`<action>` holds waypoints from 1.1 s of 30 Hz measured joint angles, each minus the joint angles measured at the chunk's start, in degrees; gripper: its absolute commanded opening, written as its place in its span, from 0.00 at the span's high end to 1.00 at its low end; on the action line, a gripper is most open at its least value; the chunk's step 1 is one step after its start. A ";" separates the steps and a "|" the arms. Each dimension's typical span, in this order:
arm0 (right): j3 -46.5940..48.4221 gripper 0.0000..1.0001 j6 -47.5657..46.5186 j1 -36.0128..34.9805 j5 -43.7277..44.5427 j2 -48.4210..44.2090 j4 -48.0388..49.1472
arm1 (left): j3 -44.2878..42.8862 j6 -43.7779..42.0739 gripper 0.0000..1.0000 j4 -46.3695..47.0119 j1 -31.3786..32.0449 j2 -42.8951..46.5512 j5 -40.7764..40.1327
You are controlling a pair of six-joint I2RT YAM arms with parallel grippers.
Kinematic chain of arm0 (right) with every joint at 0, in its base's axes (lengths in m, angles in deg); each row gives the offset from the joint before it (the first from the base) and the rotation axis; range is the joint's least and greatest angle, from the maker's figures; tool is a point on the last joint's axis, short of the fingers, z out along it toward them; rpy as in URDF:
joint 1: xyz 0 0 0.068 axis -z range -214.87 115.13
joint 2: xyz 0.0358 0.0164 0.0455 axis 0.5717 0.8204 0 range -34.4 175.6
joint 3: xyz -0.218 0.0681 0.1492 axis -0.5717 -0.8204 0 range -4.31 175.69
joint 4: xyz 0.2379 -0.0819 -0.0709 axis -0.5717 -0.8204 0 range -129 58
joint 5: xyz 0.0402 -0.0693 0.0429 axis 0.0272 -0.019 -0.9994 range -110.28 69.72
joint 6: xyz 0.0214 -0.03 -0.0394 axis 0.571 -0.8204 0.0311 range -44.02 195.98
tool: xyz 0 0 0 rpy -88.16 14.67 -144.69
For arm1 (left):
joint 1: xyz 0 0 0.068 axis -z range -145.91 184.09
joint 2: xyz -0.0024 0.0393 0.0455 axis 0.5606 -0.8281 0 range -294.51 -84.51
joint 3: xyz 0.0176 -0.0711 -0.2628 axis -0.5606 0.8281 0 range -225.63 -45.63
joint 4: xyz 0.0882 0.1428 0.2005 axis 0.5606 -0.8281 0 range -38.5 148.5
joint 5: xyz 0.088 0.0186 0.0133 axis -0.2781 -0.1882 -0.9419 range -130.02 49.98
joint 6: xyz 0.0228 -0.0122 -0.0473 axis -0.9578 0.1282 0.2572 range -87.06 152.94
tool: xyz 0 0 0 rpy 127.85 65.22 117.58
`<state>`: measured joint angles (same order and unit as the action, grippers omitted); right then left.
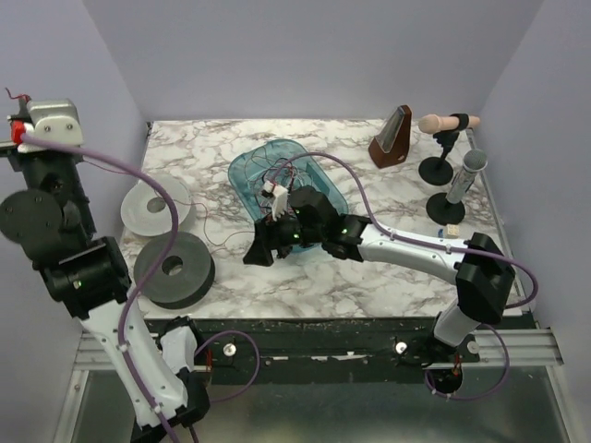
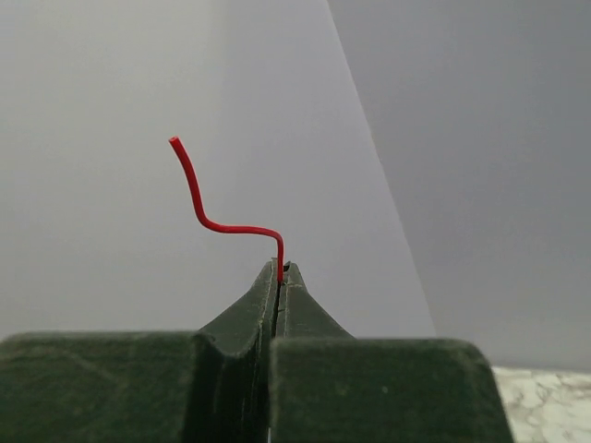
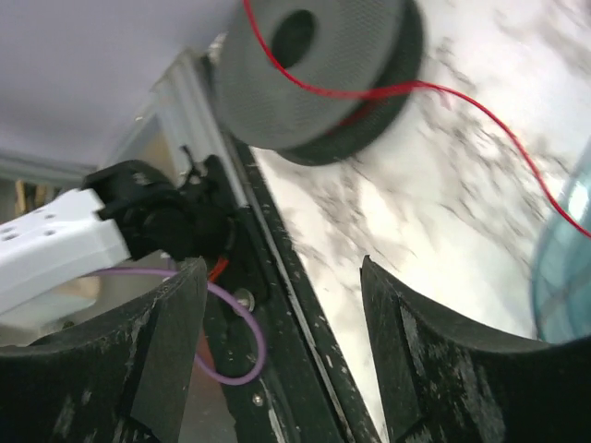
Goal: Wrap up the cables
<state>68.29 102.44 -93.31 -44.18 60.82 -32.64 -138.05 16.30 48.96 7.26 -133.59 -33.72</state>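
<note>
The cables [image 1: 277,177] lie as a tangle of thin red, black and white wires in a blue translucent tray [image 1: 247,173]. One red wire [image 3: 480,120] runs from the tray across the marble, over a dark grey spool [image 3: 314,74]. My left gripper [image 2: 280,269] is raised high at the far left [image 1: 18,111], shut on the end of a red wire [image 2: 231,226] that sticks up crooked above the fingertips. My right gripper [image 1: 263,245] hovers at the tray's front left corner, open, with nothing between its fingers [image 3: 416,351].
The dark grey spool [image 1: 174,268] and a pale translucent spool [image 1: 155,205] lie at the left of the table. A metronome [image 1: 392,137] and two black stands [image 1: 436,168] occupy the back right. The table's black front rail [image 3: 277,277] runs along its front edge.
</note>
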 measured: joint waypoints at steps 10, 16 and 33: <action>3.26 0.24 12.31 -0.44 5.05 9.29 9.62 | 10.43 2.40 1.00 4.52 0.00 -8.98 0.17; 6.78 0.25 22.45 -0.94 3.52 21.16 12.24 | 12.35 4.74 1.00 10.14 0.00 -8.98 0.57; 21.38 0.36 35.01 -1.77 -2.05 38.95 15.50 | 13.77 7.80 1.00 12.94 0.00 -10.78 1.86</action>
<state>89.67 137.46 -95.08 -46.24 99.77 -17.15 -124.28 24.10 61.90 7.26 -144.36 -31.86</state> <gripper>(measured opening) 0.666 0.010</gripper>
